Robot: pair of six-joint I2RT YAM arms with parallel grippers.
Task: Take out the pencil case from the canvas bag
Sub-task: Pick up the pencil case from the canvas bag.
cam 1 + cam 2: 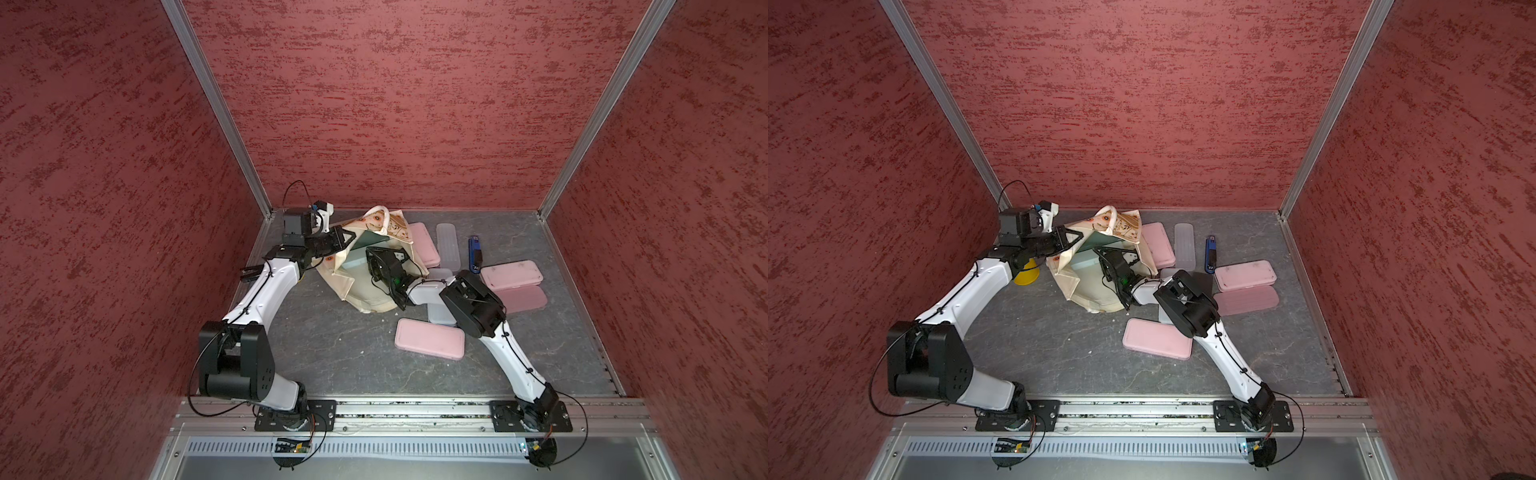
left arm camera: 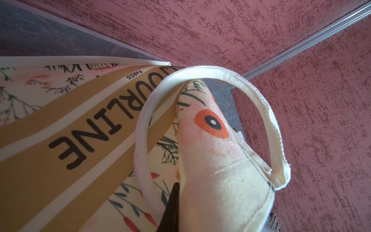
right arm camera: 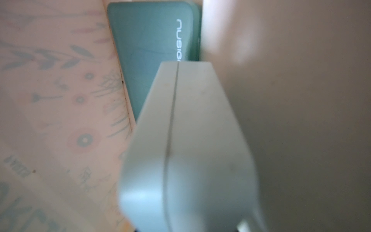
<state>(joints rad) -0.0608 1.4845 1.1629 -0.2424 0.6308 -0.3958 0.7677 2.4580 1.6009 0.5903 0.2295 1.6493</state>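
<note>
Pencil case [image 3: 200, 130] is seen edge-on inside canvas bag [image 1: 365, 297]; bag rim is pinched by left gripper [image 1: 351, 238]; closure of right gripper [image 1: 371, 252] cannot be told.

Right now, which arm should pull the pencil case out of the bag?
The right one, I think. The right gripper is inside the canvas bag, with a pale green pencil case filling its wrist view. The left gripper is busy pinching the bag's rim open.
</note>
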